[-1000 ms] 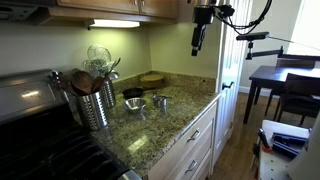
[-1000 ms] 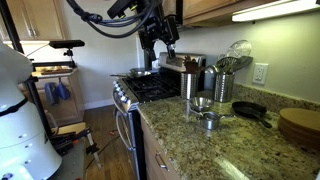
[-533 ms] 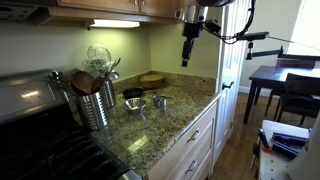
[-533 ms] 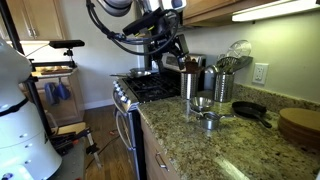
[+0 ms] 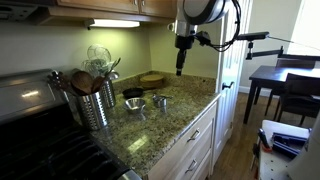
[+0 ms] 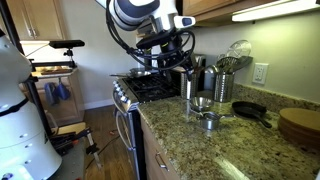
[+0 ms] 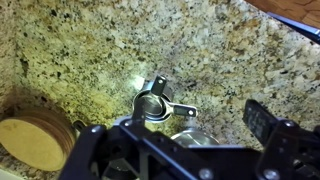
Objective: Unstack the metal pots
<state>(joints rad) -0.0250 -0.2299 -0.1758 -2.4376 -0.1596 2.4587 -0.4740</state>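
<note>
Wrist view: metal pots (image 7: 153, 104) on the granite counter (image 7: 80, 50), just below centre.
Nested together, handles toward 1 and 4 o'clock; round wooden board (image 7: 35, 140) at 8 o'clock. Gripper (image 7: 170, 125) spread wide, holding nothing. Hangs high over the counter in an exterior view, pots at 7 o'clock below.

Speckled brown granite tabletop (image 5: 178, 114), pretty busy. The metal pots (image 7: 153, 104) sit in a little cluster around the middle, handles sticking out. Just behind them, toward the wall, there's a black skillet (image 6: 250, 112), and further along a stack of round wooden boards (image 6: 300, 126). Over by the stove end there's a ribbed steel canister (image 5: 93, 110) stuffed with wooden spoons, and a second canister (image 5: 108, 95) with a wire whisk right beside it.
</note>
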